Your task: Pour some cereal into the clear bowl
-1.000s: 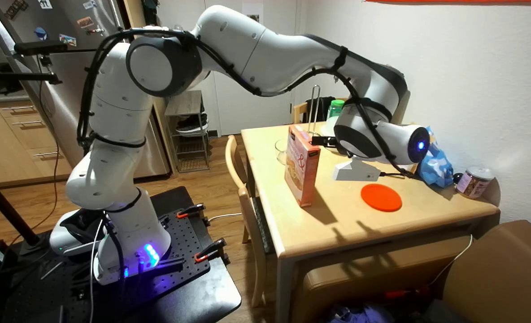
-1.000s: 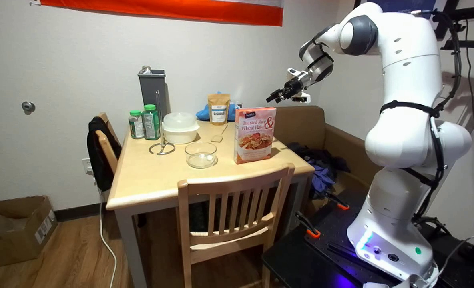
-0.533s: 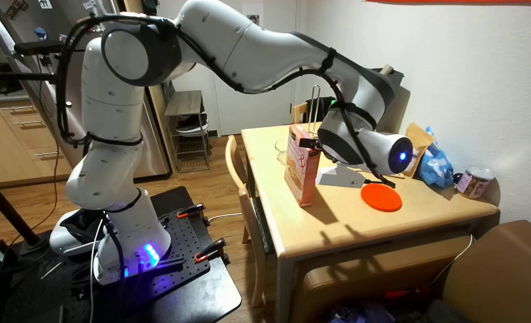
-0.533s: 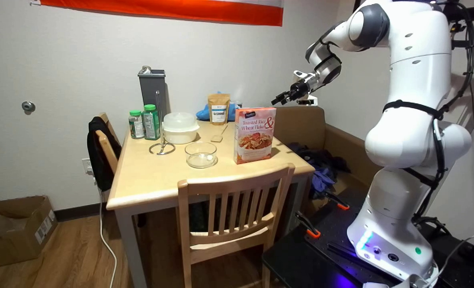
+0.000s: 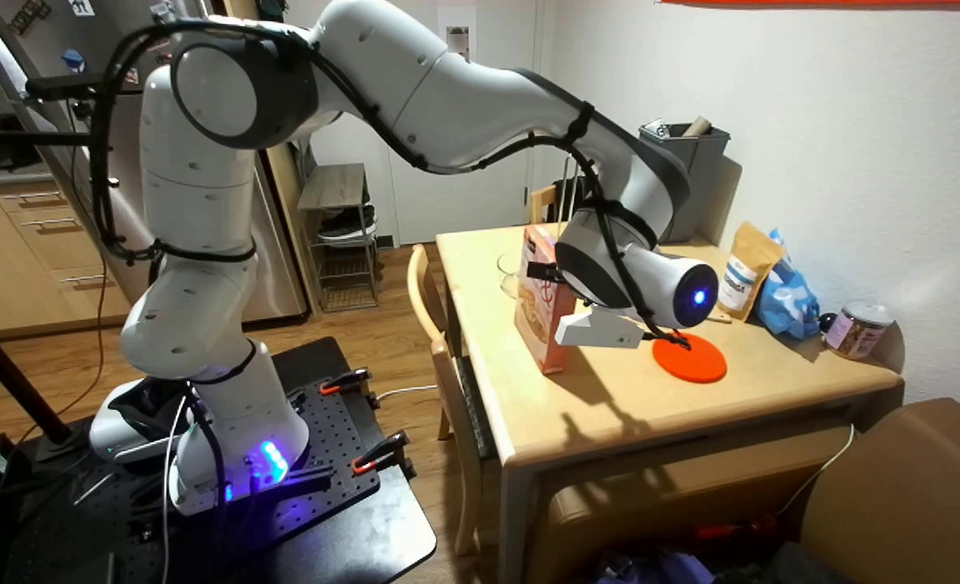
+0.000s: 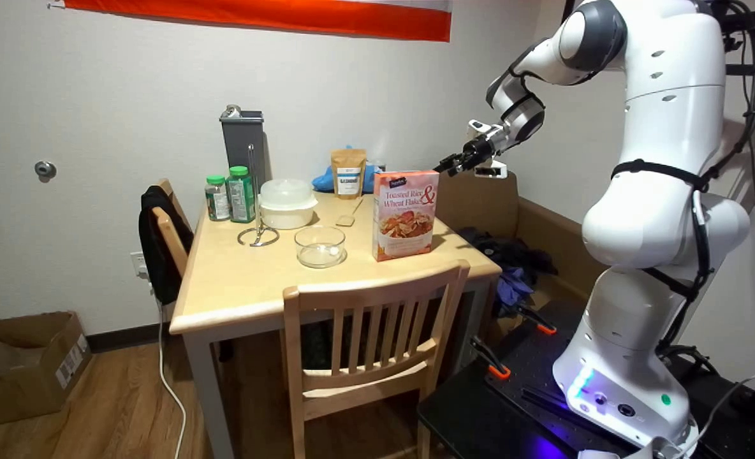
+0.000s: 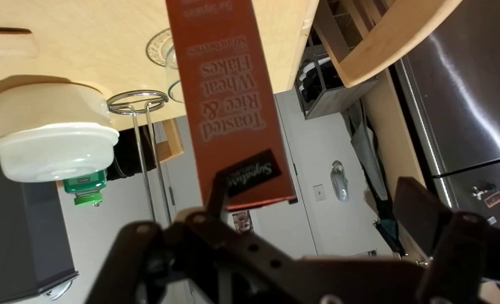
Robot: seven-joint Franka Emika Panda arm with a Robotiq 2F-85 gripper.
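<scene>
The cereal box stands upright on the table in both exterior views [image 5: 535, 324] [image 6: 405, 217]. In the wrist view, which is upside down, its narrow orange side [image 7: 229, 84] faces me. The clear bowl [image 6: 320, 247] stands beside the box and looks nearly bare inside. It is partly hidden behind the box in an exterior view [image 5: 507, 276] and in the wrist view [image 7: 159, 47]. My gripper [image 7: 313, 185] is open and empty, its fingers wide apart. The left finger overlaps the box top in the picture; contact cannot be told. The gripper is near the box's upper edge in both exterior views [image 5: 542, 272] [image 6: 446, 168].
An orange disc [image 5: 689, 357] lies on the table near the box. A white lidded bowl [image 6: 286, 207], a metal stand [image 6: 257, 220], green-capped bottles [image 6: 240, 194] and a brown pouch [image 6: 348, 175] stand farther back. A wooden chair [image 6: 377, 290] stands at the table's edge.
The arm has drawn back toward its base and the gripper has moved lower, alongside the upper part of the box. The box and the bowl have not moved.
</scene>
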